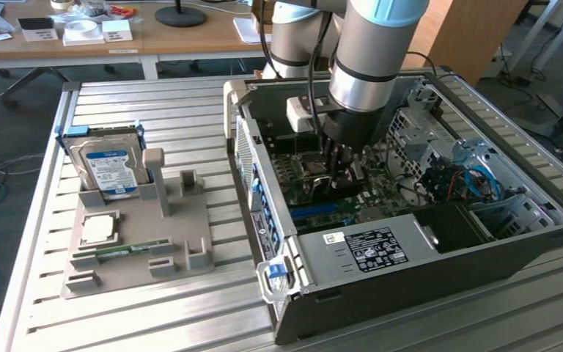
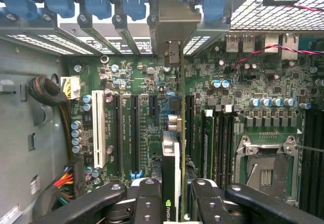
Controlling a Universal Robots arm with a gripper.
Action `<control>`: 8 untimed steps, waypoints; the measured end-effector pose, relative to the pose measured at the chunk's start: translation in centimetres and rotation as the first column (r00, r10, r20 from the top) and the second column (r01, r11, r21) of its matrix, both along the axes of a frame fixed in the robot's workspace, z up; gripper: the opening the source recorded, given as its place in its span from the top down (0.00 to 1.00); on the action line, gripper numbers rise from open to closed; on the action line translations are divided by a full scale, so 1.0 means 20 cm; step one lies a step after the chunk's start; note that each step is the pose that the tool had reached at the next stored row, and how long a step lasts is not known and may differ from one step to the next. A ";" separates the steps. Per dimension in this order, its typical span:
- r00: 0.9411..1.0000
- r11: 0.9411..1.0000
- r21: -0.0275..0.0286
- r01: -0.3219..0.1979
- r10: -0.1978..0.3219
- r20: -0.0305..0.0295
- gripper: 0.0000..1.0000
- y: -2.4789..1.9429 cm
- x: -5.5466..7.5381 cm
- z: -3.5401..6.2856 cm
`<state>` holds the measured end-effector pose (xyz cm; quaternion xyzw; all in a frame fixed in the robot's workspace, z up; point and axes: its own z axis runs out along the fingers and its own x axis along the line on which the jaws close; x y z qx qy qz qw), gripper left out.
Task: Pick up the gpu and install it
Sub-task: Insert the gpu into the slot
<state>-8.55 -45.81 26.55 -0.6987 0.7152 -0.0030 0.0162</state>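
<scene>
My gripper (image 1: 341, 170) reaches down inside the open computer case (image 1: 409, 282), just above the motherboard (image 2: 136, 127). It is shut on the gpu (image 2: 172, 171), which stands edge-on between the black fingers (image 2: 148, 199). In the wrist view the card's thin green edge runs along a long expansion slot, and its pale metal end bracket (image 2: 172, 24) sits at the case's rear wall among the slot covers. Whether the card is pressed fully into the slot cannot be told. In the exterior view the arm hides most of the card.
A grey holder (image 1: 188, 220) on the slatted table at the exterior view's left carries a blue-labelled hard drive (image 1: 111, 169), a processor chip (image 1: 99, 229) and a narrow memory stick (image 1: 125, 250). Inside the case lie the power supply (image 1: 380, 246), cables (image 1: 468, 183) and the empty processor socket (image 2: 266, 165).
</scene>
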 end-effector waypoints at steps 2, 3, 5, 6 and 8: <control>1.000 1.000 0.000 0.000 0.000 0.000 0.73 0.000 0.00 -0.001; 1.000 1.000 0.000 0.000 0.000 0.000 0.73 0.000 0.00 -0.002; 1.000 1.000 0.000 0.000 0.000 0.000 0.73 0.000 0.00 -0.003; 1.000 1.000 0.000 0.000 0.000 0.000 0.73 0.000 -0.01 -0.004; 1.000 1.000 0.000 0.000 0.000 0.000 0.73 0.000 -0.01 -0.005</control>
